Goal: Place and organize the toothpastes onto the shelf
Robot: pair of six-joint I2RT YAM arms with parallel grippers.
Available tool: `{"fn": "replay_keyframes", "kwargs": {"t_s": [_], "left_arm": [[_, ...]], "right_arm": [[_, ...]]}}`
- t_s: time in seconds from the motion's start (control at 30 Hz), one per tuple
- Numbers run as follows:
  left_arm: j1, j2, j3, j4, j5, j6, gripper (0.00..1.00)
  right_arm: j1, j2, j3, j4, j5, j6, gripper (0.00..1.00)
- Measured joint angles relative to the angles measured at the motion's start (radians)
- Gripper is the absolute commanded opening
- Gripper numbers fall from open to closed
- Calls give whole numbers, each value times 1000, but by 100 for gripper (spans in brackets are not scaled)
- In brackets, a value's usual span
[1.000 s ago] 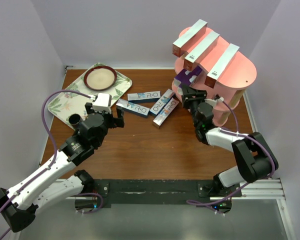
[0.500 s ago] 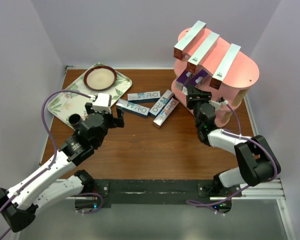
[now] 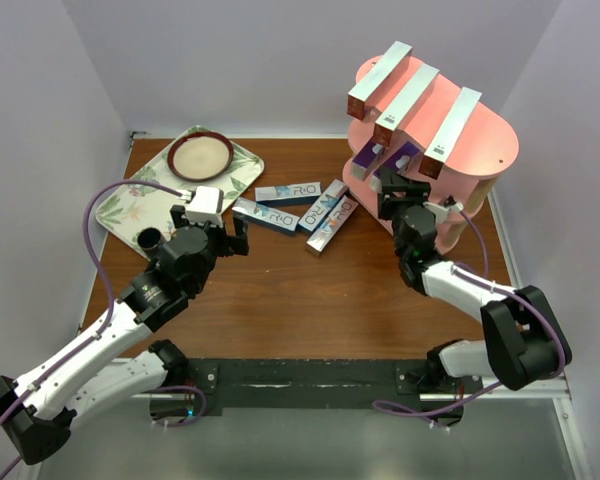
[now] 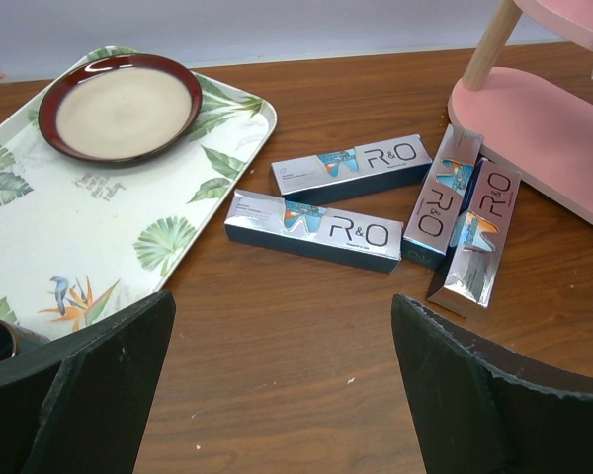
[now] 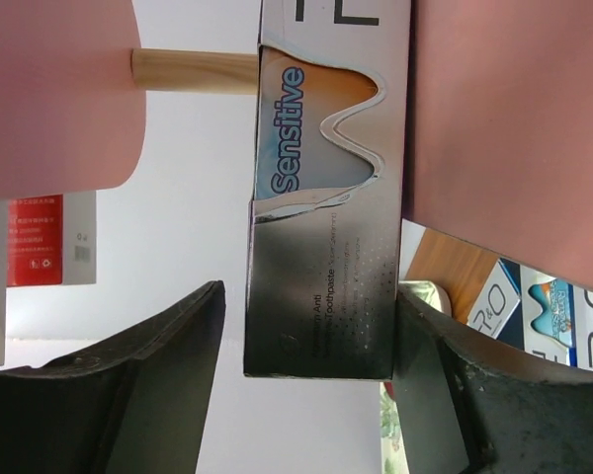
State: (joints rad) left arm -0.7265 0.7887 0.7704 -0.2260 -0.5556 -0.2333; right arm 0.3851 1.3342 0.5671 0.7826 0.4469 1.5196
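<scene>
Silver-grey toothpaste box (image 5: 326,247) ("Sensitive") | right gripper (image 5: 311,296) apart around it | left gripper (image 4: 282,301) apart

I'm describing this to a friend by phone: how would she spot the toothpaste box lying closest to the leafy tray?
Start at the tall pink shelf on the right; four silver boxes lie on the wooden table left of its foot. Your box is the leftmost, beside the tray; two others lie paired against the shelf, and the third lies just behind it.
</scene>
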Motion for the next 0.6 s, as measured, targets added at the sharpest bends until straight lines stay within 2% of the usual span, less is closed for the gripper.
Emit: {"fn": "replay_keyframes", "kwargs": {"t_s": [0.2,0.5,0.6], "left_arm": [[0,0,0,0,2,0,96],[0,0,0,0,2,0,96],[0,0,0,0,2,0,96]], "right_arm": [[-3,0,-3,-20,-1,19,76],[-16,-42,-39,-45,-7,29,97],[-19,-84,-39,-82,-32,7,98]]}}
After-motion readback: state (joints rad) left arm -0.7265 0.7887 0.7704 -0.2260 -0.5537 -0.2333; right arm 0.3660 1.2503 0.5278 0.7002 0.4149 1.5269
